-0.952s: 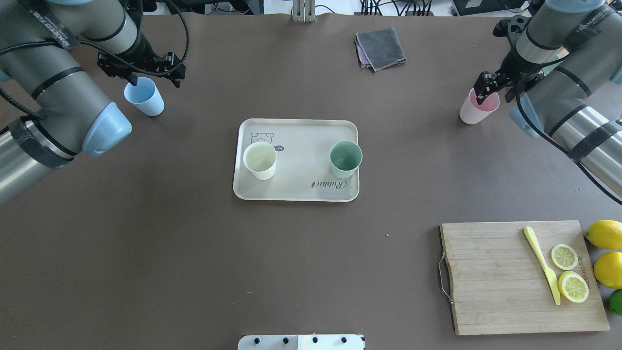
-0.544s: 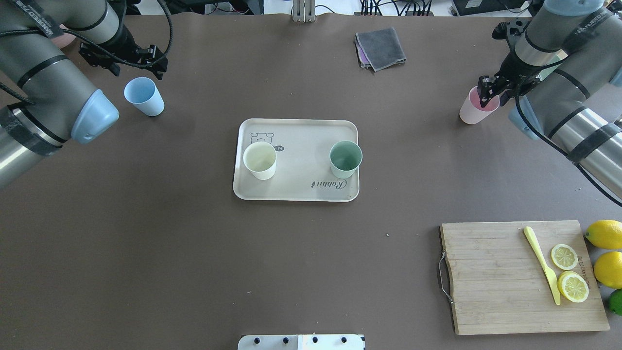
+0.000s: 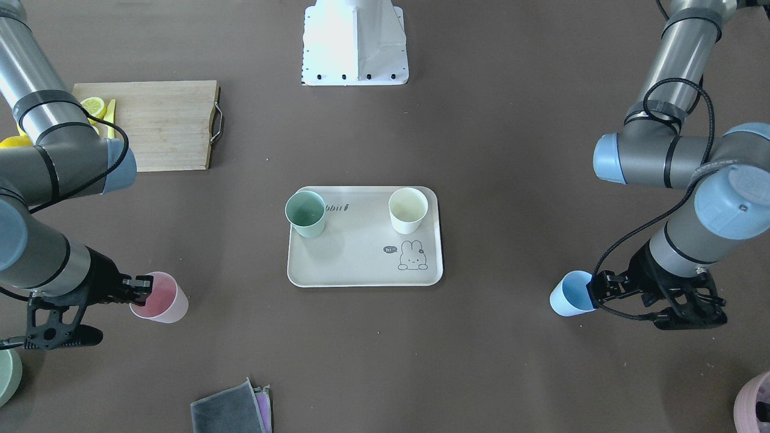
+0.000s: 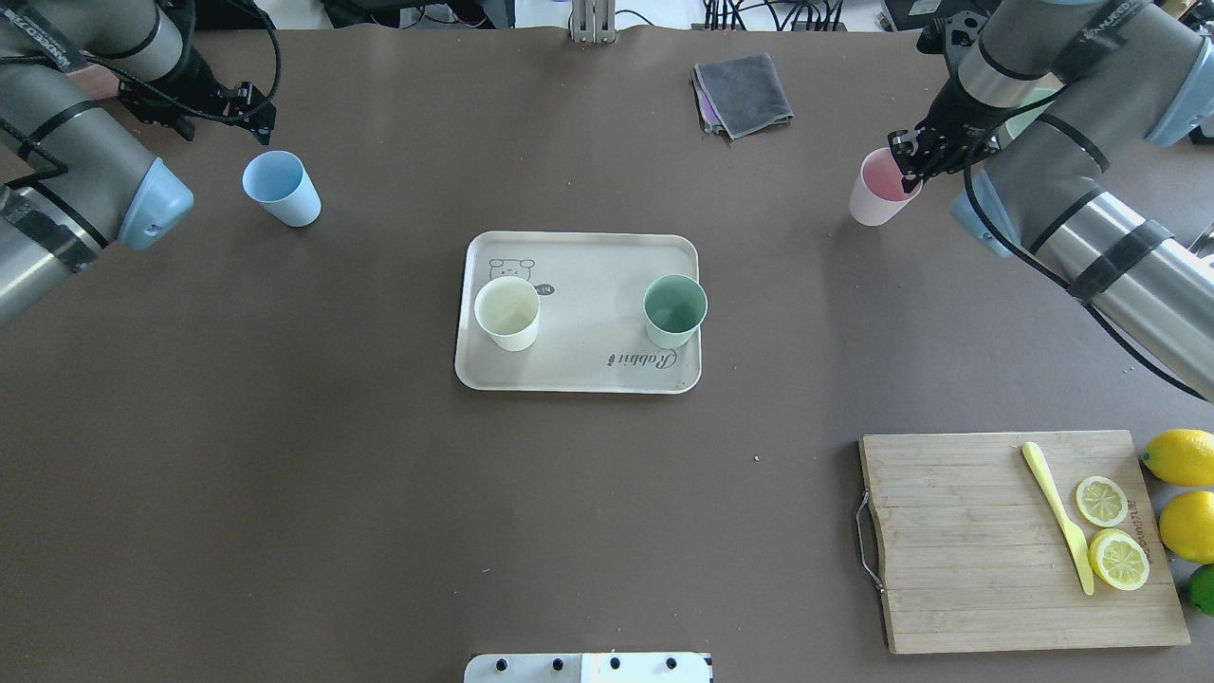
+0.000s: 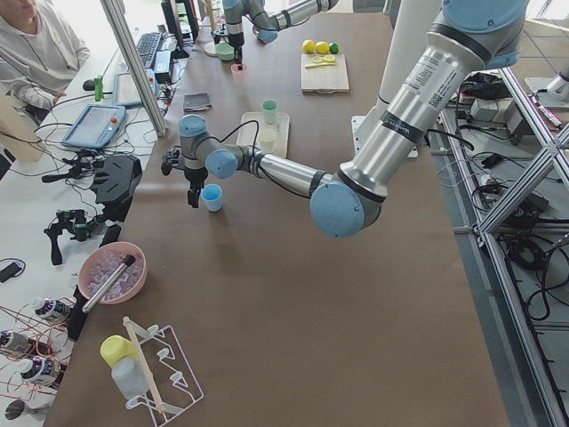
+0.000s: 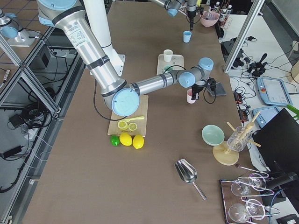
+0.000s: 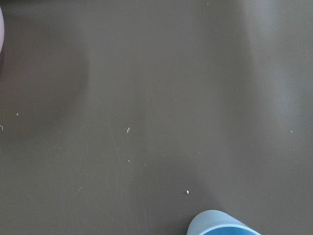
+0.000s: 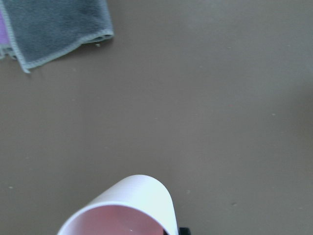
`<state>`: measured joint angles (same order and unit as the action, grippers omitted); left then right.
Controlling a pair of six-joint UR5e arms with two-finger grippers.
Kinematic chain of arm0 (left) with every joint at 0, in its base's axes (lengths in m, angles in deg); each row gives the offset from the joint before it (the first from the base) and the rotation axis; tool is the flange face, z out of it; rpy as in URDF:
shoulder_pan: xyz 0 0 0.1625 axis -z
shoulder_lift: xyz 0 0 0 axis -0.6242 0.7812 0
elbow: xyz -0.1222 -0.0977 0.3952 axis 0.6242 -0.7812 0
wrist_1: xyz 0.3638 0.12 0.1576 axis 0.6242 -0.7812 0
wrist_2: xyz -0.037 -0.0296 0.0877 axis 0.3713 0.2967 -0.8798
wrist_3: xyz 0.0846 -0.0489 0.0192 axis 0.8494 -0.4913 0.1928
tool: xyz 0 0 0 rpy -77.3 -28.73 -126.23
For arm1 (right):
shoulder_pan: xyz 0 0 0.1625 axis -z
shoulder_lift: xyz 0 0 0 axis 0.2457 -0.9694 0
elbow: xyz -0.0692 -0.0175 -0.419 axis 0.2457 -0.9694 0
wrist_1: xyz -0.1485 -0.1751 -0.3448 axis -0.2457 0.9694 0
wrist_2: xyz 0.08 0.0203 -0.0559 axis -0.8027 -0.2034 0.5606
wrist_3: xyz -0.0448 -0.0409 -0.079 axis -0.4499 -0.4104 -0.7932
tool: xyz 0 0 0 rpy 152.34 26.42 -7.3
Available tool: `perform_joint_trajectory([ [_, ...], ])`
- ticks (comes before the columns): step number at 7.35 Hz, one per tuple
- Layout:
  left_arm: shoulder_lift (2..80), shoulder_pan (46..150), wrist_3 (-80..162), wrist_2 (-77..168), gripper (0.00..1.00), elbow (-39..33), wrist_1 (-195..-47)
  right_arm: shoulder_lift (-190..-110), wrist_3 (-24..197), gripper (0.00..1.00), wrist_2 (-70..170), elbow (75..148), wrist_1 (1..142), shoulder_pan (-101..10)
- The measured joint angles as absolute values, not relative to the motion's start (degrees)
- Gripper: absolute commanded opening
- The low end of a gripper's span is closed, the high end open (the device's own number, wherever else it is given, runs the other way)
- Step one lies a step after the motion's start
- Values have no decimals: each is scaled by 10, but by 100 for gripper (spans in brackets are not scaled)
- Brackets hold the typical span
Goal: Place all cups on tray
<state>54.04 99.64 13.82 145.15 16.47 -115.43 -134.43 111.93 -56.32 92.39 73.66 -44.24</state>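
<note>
**Two cups on the tray, two out on the desk**

The right fingers (image 4: pixel 915 159) are pinched onto the rim of the pale pink cup (image 4: pixel 871 199), so that one's properly gripped. I can't tell if its base is touching the desk (image 4: pixel 379 474) or hanging just above it. It's well off the tray (image 4: pixel 569 275) on the robot's right, a bit past the tray's far edge.

The left fingers (image 3: pixel 601 282) look spread apart with nothing between them. In the overhead view they hang beyond the light blue cup (image 4: pixel 282 188), clear of it. That cup stands upright on the desk, well off the tray on the robot's left, also a little past the far edge.

On the tray itself, the cream white cup (image 4: pixel 507 313) is at the robot's-left end, right by the bunny drawing. The mint green cup (image 4: pixel 674 310) is at the other end, just beside the "Rabbit" script. Both are upright and well apart.

A folded grey cloth (image 4: pixel 744 93) lies well beyond the tray's far edge. The wooden cutting board (image 4: pixel 977 550) with lemon slices sits off the tray's near right corner.
</note>
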Motion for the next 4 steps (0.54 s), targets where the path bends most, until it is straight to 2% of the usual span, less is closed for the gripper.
perform_joint_trajectory([
  [1,532,990,131,1457,65,170,-1177,-1326,1159,0,-564,926,735,-429],
  [2,522,982,127,1459,12,170,-1193,-1312,1191,0,-565,926,734,-417],
  [3,516,977,125,1460,0,170,-1202,-1301,1215,0,-565,927,733,-406],
  [4,514,973,123,1460,0,169,-1206,-1292,1232,0,-564,929,733,-395],
])
